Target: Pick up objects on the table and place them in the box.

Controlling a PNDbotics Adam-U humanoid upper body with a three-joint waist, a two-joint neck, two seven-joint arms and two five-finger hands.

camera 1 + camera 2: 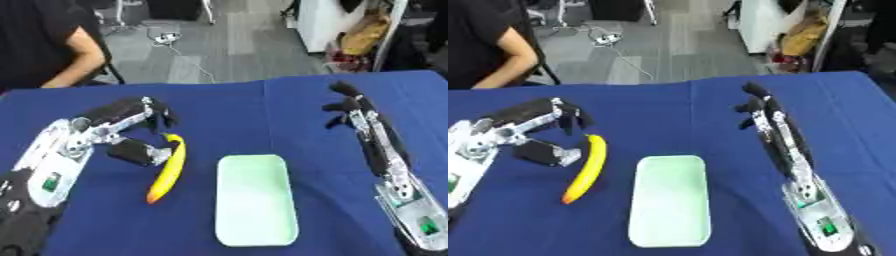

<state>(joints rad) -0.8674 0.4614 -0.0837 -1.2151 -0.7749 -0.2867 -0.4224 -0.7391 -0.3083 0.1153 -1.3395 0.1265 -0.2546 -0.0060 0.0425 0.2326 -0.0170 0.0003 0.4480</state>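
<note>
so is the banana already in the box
No, the banana lies on the blue cloth left of the pale green box, beside the left hand.

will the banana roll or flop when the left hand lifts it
The banana looks stiff and curved, so it probably won't flop. Lying flat on the table, it may pivot rather than roll. The left hand is at its upper end, so it could tilt.

Left robot hand [131, 131] (fingers spread) beside banana [169, 169].
</note>
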